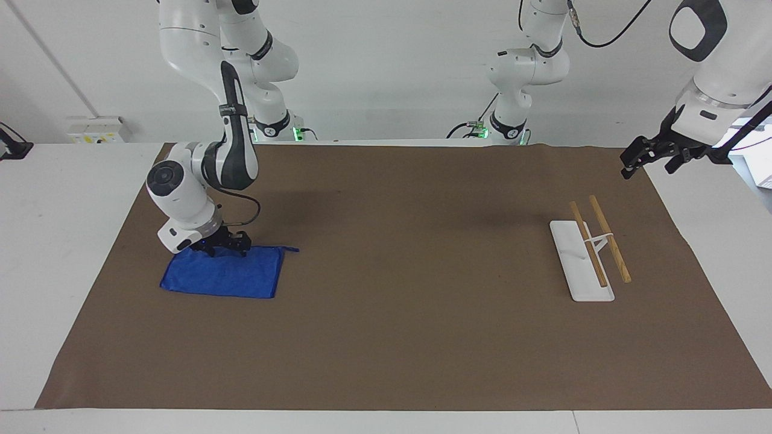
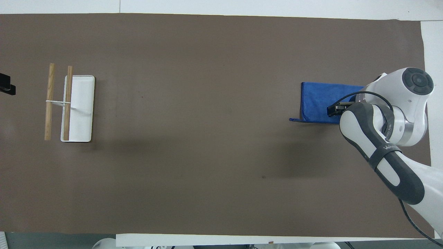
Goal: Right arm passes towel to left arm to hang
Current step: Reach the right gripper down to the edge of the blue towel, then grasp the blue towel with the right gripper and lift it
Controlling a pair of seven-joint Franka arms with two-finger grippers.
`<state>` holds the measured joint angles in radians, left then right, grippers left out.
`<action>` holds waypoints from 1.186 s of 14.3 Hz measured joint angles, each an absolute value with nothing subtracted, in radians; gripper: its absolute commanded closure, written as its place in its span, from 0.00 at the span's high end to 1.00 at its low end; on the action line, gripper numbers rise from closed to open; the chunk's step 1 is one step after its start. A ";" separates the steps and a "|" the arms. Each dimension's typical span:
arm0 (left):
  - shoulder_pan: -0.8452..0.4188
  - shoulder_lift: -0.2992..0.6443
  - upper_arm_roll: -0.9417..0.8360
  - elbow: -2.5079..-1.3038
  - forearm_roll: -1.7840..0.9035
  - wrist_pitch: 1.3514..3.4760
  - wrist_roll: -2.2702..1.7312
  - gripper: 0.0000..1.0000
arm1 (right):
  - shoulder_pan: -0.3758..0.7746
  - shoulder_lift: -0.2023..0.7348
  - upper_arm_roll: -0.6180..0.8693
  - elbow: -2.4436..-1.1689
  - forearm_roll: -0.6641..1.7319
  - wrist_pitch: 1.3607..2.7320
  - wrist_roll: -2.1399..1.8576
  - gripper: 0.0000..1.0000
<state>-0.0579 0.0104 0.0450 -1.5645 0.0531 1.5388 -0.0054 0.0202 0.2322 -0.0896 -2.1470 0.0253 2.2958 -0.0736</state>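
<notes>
The blue towel (image 1: 226,277) lies flat on the brown mat at the right arm's end of the table, its thread tail pointing toward the table's middle. It also shows in the overhead view (image 2: 315,100). My right gripper (image 1: 224,247) is down at the towel's edge nearer to the robots, fingers spread over the cloth; in the overhead view (image 2: 334,110) the arm hides part of the towel. My left gripper (image 1: 654,158) waits open in the air over the mat's corner at the left arm's end, and only its tip (image 2: 7,88) shows from overhead.
A white-based rack with two wooden bars (image 1: 591,253) stands at the left arm's end of the mat, also seen from overhead (image 2: 69,103). The brown mat (image 1: 410,313) covers most of the table.
</notes>
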 measured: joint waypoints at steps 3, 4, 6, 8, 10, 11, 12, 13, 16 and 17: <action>-0.060 0.008 0.037 -1.565 0.053 1.537 -0.004 1.00 | 0.016 0.232 -0.092 -2.155 0.026 2.296 -0.101 0.73; -0.061 0.005 0.032 -1.565 0.053 1.534 -0.004 1.00 | 0.013 0.232 -0.092 -2.156 0.027 2.296 -0.109 0.66; -0.060 -0.005 0.030 -1.571 0.053 1.510 -0.004 1.00 | 0.009 0.232 -0.093 -2.157 0.028 2.296 -0.115 0.53; -0.060 -0.022 0.031 -1.588 0.053 1.487 -0.004 1.00 | 0.008 0.224 -0.093 -2.158 0.028 2.296 -0.116 0.29; -0.060 -0.031 0.031 -1.598 0.053 1.479 -0.004 1.00 | 0.008 0.222 -0.092 -2.160 0.028 2.296 -0.116 0.07; -0.060 -0.033 0.031 -1.600 0.053 1.478 -0.004 1.00 | 0.008 0.220 -0.092 -2.160 0.029 2.296 -0.116 0.00; -0.060 -0.035 0.031 -1.602 0.053 1.477 -0.004 1.00 | 0.010 0.219 -0.091 -2.160 0.030 2.296 -0.116 0.00; -0.060 -0.038 0.031 -1.602 0.053 1.477 -0.004 1.00 | 0.011 0.219 -0.090 -2.160 0.031 2.296 -0.116 0.00; -0.059 -0.047 0.037 -1.601 0.053 1.477 -0.004 1.00 | 0.014 0.219 -0.085 -2.137 0.037 2.246 -0.116 0.00; -0.059 -0.048 0.037 -1.600 0.053 1.477 -0.004 1.00 | 0.021 0.217 -0.076 -2.096 0.065 2.181 -0.114 0.00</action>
